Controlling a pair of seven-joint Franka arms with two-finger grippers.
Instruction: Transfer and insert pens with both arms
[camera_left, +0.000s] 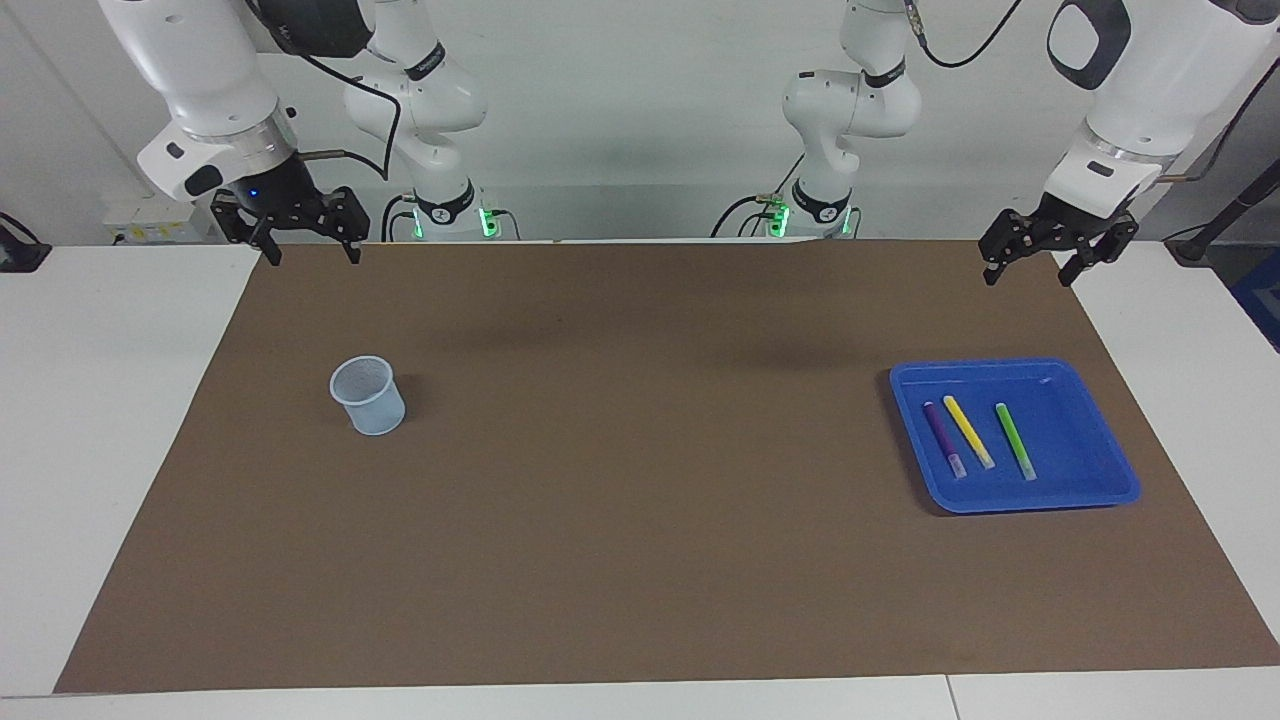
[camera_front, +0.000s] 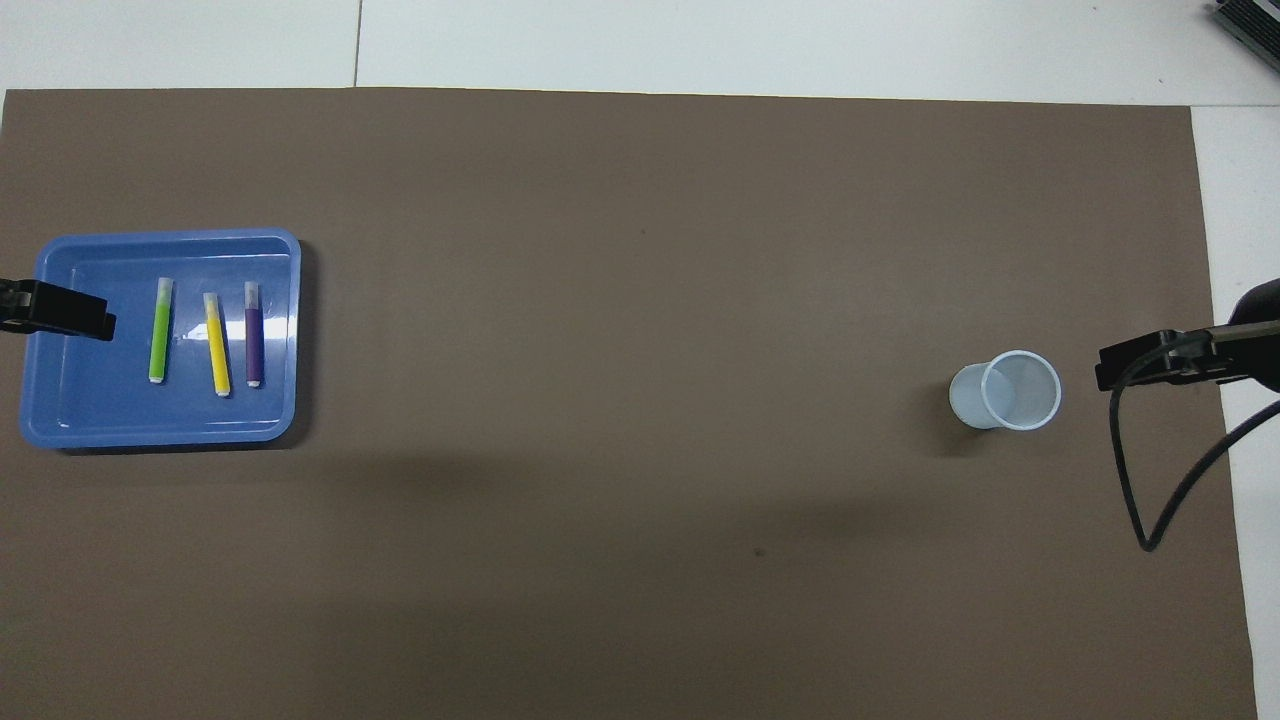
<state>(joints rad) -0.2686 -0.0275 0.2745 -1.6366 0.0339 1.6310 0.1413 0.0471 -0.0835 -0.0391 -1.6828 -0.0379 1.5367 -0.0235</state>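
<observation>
Risk: pens (camera_left: 968, 432) lie close together, parallel, in the tray (camera_left: 1090, 480); your pincer could nudge a neighbour.
Risk: cup (camera_left: 368, 396) looks light; an off-centre insert could tip it.
Left pincer (camera_left: 1033, 262): wide, empty, raised at the tray's 12 o'clock.
Right pincer (camera_left: 311, 251): wide, empty, raised at the cup's 12 o'clock, over the surface (camera_left: 640, 560) edge.

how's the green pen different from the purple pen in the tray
The green pen lies nearest the left arm's end of the blue tray, set apart; the purple pen lies at the row's other end, close beside the yellow pen. Their bodies differ in colour: bright green against dark purple. Both lie flat and roughly parallel, pale caps pointing away from the robots.
</observation>
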